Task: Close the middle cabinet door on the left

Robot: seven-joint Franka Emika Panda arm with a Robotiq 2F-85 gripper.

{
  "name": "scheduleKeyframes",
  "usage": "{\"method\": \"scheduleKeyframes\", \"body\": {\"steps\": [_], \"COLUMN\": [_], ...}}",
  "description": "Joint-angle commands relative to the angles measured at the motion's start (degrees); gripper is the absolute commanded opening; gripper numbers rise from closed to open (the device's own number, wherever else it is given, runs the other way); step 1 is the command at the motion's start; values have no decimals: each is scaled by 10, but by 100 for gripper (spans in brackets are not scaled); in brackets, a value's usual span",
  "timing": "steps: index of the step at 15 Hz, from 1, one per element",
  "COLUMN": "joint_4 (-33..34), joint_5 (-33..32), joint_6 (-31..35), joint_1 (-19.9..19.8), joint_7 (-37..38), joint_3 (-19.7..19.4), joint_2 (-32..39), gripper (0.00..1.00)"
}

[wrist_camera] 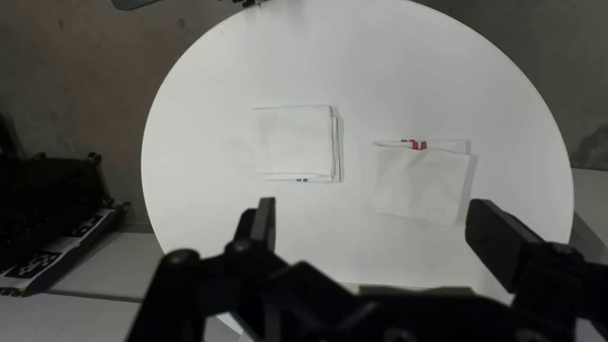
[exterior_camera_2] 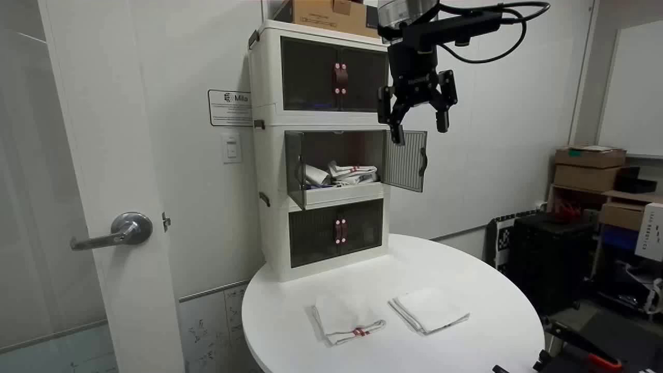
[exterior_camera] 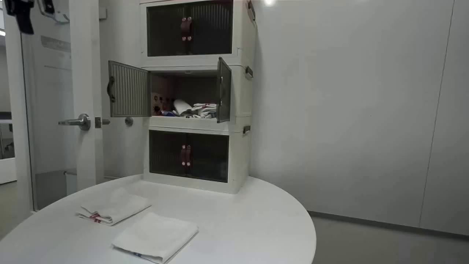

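The middle cabinet door on the left is a grey-tinted ribbed panel with a dark handle. It stands swung open from its left edge in both exterior views [exterior_camera: 130,90] [exterior_camera_2: 295,168]; the second angle shows it nearly edge-on. It does not show clearly in the wrist view. My gripper [exterior_camera_2: 420,129] is open and empty, fingers pointing down, high up and apart from the door. In that exterior view it appears at upper right, over the right part of the cabinet [exterior_camera_2: 272,207]. In the wrist view the jaws [wrist_camera: 371,218] are wide apart above the table.
The matching right half-door [exterior_camera: 224,90] [exterior_camera_2: 406,160] also stands open. Cloths [exterior_camera_2: 355,173] lie inside the middle tier. The upper [exterior_camera: 209,29] and lower [exterior_camera: 209,157] dark fronts are shut. Two folded cloths [wrist_camera: 297,142] [wrist_camera: 420,183] lie on the round white table [wrist_camera: 204,142].
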Motion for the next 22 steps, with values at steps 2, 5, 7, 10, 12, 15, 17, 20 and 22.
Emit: {"method": "scheduleKeyframes", "body": {"steps": [2, 5, 7, 10, 12, 15, 17, 20, 22], "joint_4": [18, 66, 106, 179, 234, 307, 353, 418, 453], "joint_5": [-6, -18, -33, -78, -105, -119, -126, -124, -141], "joint_6": [2, 20, 29, 27, 17, 28, 36, 40, 49], "joint_1": [20, 18, 20, 29, 46, 79, 101, 130, 150], "joint_7": [11, 11, 9, 11, 7, -21, -26, -29, 5], "joint_3": [-17, -15, -12, -12, -17, -32, -44, -63, -80], "joint_2": [24, 83, 130, 212, 265, 326, 361, 407, 433], "gripper": [100, 100, 100, 100, 100, 100, 100, 100, 100]}}
